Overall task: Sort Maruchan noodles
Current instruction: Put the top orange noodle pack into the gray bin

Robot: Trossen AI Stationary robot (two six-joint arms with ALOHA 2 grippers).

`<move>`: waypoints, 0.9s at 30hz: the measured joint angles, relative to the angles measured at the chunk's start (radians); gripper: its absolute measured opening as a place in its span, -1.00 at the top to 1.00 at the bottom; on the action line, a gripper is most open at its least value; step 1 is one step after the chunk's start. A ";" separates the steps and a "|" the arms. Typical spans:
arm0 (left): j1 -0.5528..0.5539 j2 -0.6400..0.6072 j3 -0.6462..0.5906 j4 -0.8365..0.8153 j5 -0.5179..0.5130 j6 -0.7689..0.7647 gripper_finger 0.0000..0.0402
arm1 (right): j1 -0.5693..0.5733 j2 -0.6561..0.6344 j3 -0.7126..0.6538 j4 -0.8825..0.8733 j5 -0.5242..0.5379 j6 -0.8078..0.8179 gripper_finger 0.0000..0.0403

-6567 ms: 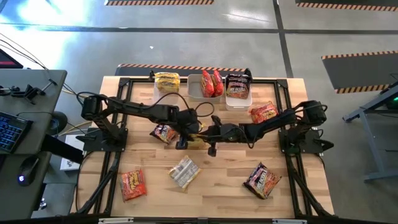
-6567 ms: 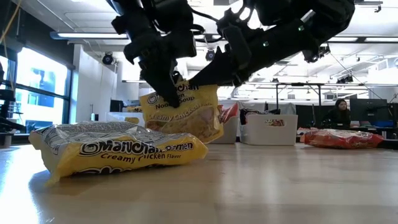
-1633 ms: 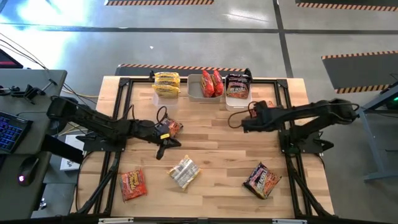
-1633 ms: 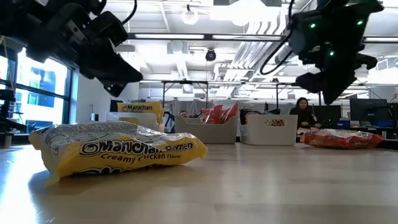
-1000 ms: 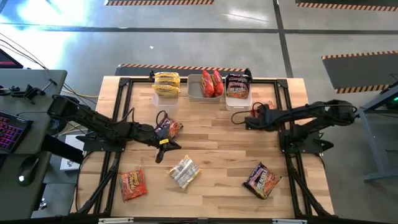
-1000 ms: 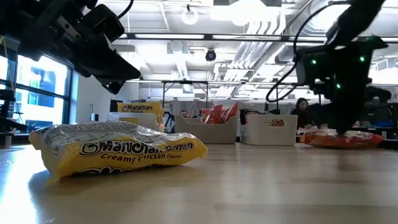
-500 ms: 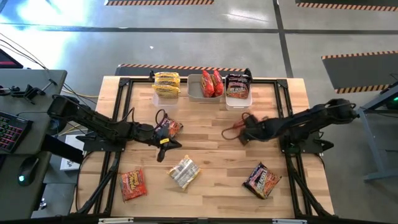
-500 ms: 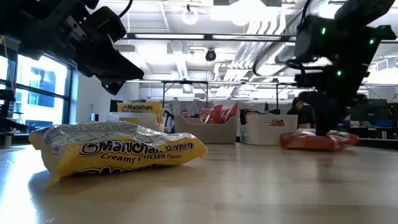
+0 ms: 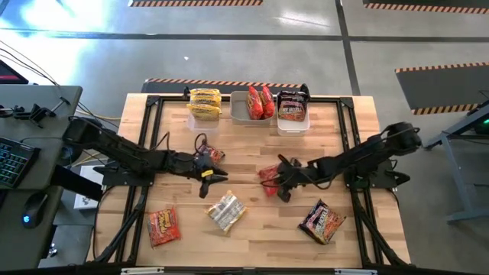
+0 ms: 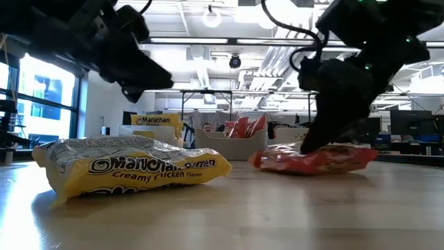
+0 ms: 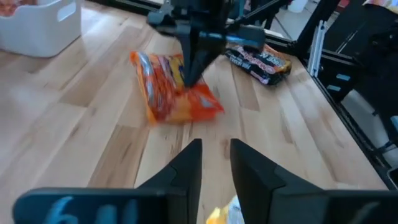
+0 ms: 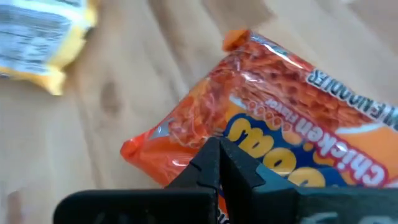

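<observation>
A red-orange noodle packet (image 9: 267,175) lies flat on the table's middle, with my right gripper (image 9: 277,186) shut and resting on it. It also shows in the low view (image 10: 312,158) and the left wrist view (image 11: 171,99). My left gripper (image 11: 216,149) hovers left of the middle, slightly open with nothing between its fingers. A dark packet (image 9: 212,156) lies just beside that arm. On the near half lie a yellow packet (image 9: 227,211), an orange packet (image 9: 163,226) and a dark packet (image 9: 322,221). My right gripper presses its shut fingers (image 12: 214,163) down on the top face of the red-orange packet (image 12: 205,127), near one end. The fingers slant down from the table's right side. The packet lies flat on the table under them.
At the far edge stand a stack of yellow packets (image 9: 205,101), a white tub with red packets (image 9: 260,104) and a white tub with a dark packet (image 9: 293,107). Black frame rails run along the table's sides. Bare wood lies between the two grippers.
My right gripper has swept from the far right toward the table's middle and near edge, tipping downward. The red-orange packet has slid along the table under it, from beside the right rail to the middle, staying flat.
</observation>
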 joint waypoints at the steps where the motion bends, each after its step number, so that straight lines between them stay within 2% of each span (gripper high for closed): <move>1: 0.000 0.024 0.017 0.001 0.000 0.009 0.59 | 0.003 0.011 0.013 0.006 -0.009 -0.021 1.00; 5: 0.009 0.127 0.088 -0.001 -0.007 0.048 0.51 | 0.051 -0.006 0.109 -0.115 0.040 -0.075 1.00; 8: 0.031 0.222 0.146 -0.002 -0.016 0.055 0.49 | 0.099 -0.037 0.199 -0.318 0.103 -0.028 1.00; 10: 0.043 0.281 0.182 -0.004 -0.016 0.067 0.48 | 0.134 -0.038 0.248 -0.477 0.148 0.097 0.99; 13: 0.059 0.355 0.230 -0.003 -0.018 0.090 0.48 | 0.193 -0.040 0.300 -0.654 0.162 0.290 0.92; 17: 0.079 0.421 0.283 -0.001 -0.018 0.120 0.48 | 0.283 -0.040 0.310 -0.787 0.186 0.551 0.64; 20: 0.091 0.463 0.315 0.000 -0.018 0.153 0.48 | 0.346 -0.040 0.274 -0.752 0.247 0.736 0.35; 23: 0.109 0.506 0.343 -0.022 -0.019 0.178 0.48 | 0.389 -0.040 0.202 -0.617 0.281 0.896 0.09; 27: 0.145 0.575 0.377 -0.043 -0.025 0.171 0.48 | 0.418 -0.039 0.088 -0.428 0.307 1.025 -0.12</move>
